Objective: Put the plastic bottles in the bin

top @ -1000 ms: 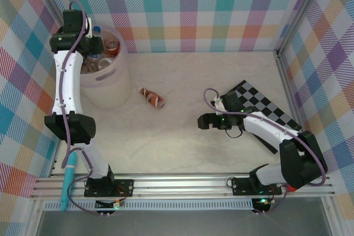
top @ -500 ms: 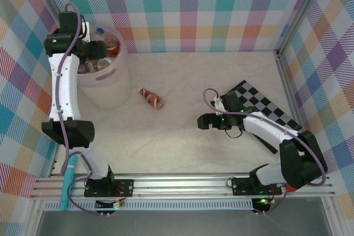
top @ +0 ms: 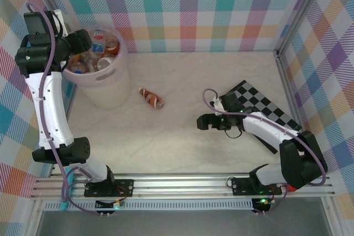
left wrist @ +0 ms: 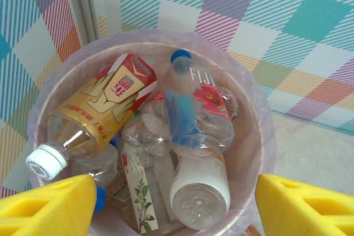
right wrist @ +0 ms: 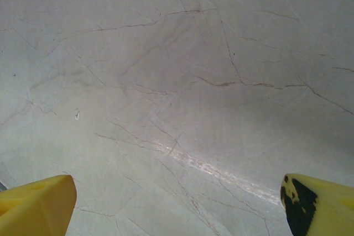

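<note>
- Pale marble-patterned tabletop [right wrist: 177, 81], with thin brown veins crossing it.
- Right gripper [right wrist: 177, 208]: yellow fingertips [right wrist: 33, 205] spread wide at the lower corners, one black-scuffed, nothing between.

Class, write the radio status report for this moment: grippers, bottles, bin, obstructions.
Left gripper open above bin, empty. Right gripper open over table. Bin packed with bottles; one loose bottle lying on table beside it. Nothing blocking it.

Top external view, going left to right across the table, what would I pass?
bin → lone bottle lying on its side → right gripper → checkered board
</note>
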